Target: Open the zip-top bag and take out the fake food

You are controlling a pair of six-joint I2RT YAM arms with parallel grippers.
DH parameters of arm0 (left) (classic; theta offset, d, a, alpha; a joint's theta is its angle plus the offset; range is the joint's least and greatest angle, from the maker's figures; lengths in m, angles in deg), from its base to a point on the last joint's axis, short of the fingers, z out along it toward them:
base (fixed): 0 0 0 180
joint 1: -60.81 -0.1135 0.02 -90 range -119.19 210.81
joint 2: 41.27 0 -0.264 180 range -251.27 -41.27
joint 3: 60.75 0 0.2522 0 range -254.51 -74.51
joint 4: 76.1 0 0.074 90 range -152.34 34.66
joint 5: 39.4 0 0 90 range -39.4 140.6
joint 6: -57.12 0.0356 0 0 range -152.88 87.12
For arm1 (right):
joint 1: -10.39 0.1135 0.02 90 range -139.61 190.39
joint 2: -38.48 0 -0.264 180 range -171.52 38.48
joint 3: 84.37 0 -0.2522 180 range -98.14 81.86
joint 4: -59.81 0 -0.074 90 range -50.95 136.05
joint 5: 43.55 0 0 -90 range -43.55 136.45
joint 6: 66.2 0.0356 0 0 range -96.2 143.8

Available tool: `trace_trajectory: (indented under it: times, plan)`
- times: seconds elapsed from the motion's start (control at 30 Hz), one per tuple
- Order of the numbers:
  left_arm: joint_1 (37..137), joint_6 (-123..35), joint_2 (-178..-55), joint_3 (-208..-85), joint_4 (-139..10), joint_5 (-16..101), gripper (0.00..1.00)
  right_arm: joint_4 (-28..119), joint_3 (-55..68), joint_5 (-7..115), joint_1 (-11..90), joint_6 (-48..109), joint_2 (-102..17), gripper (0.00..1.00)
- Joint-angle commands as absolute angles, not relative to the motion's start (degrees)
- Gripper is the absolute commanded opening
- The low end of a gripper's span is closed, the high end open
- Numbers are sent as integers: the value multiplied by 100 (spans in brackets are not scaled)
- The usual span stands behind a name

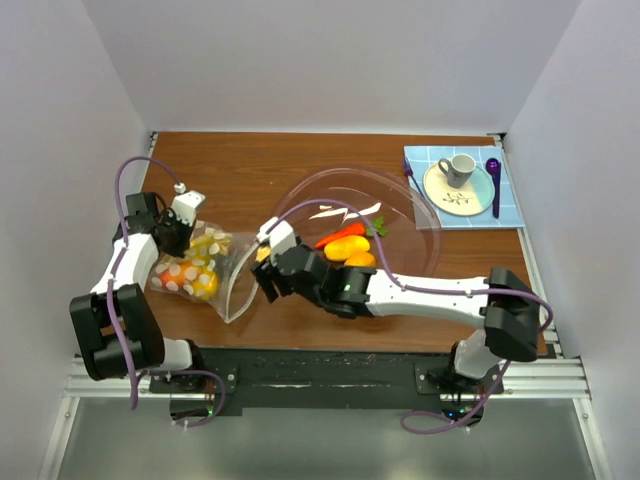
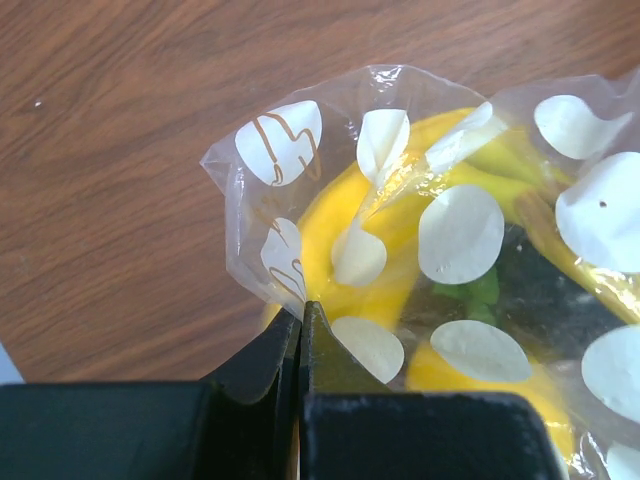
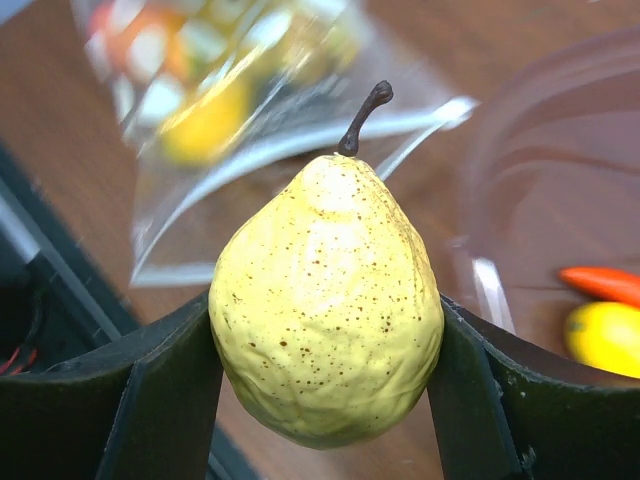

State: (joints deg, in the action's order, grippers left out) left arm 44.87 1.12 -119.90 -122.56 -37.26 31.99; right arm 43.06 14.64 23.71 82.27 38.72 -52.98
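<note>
Pinching the zip-top bag (image 2: pixel 300 150) in clenched left gripper (image 2: pixel 300 325), grasping pear (image 3: pixel 330 300) in right gripper (image 1: pixel 268 270); next, carrying to bowl (image 1: pixel 405 215), releasing gently.

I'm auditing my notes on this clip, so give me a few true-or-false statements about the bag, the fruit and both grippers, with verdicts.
1. The right gripper holds a yellow pear. True.
2. The left gripper hangs open above the zip-top bag. False: it is shut on the bag's edge.
3. The bowl has nothing in it. False: a carrot and yellow pieces lie in it.
4. Some fake food lies inside the bag. True.
</note>
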Motion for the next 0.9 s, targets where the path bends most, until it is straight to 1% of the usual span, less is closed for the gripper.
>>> trace_trajectory:
  times: [0.0, 0.1, 0.13, 0.17, 0.2, 0.27, 0.3, 0.47, 0.53, 0.6, 0.67, 0.77, 0.83, 0.87]
  plan:
    - [4631, -18, -11634, -12601, -3176, 2627, 0, 3902, 1199, 1736, 7388, 3988, -4950, 31]
    - [4666, -10, -11528, -12671, -2886, 2398, 0, 3507, 1147, 1377, 6808, 4251, -5002, 27]
    - [4666, -10, -11467, -12663, -2816, 2354, 0, 3193, 1112, 1149, 6683, 4313, -5055, 27]
    - [4666, -1, -11431, -12663, -2789, 2345, 0, 3059, 1085, 1112, 6551, 4444, -5125, 32]
    - [4666, 25, -11396, -12654, -2771, 2327, 0, 2927, 1007, 1042, 6332, 4480, -5300, 50]
    - [4666, 34, -11387, -12628, -2753, 2309, 0, 2602, 953, 762, 6234, 4524, -5450, 77]
    - [4666, 51, -11396, -12610, -2762, 2318, 0, 2566, 953, 699, 6233, 4533, -5512, 98]
    - [4666, 95, -11554, -12505, -2999, 2573, 0, 2881, 1216, 550, 6364, 4516, -5206, 99]
    - [4666, 96, -11641, -12443, -3157, 2661, 0, 3154, 1234, 383, 6558, 4158, -5047, 99]
    - [4666, 104, -11729, -12373, -3341, 2722, 0, 3233, 1077, -89, 7040, 3884, -5046, 99]
    - [4666, 96, -11852, -12347, -3447, 2775, 0, 3286, 875, -276, 7557, 3489, -5108, 99]
    - [4666, 69, -12036, -12285, -3667, 2907, 0, 3637, 917, -146, 8173, 3172, -5178, 99]
    - [4666, 69, -12142, -12259, -3755, 2933, 0, 3883, 988, 249, 8499, 3154, -5318, 99]
    - [4683, 52, -12204, -12232, -3781, 2951, 0, 3997, 1093, 355, 8597, 3145, -5406, 96]
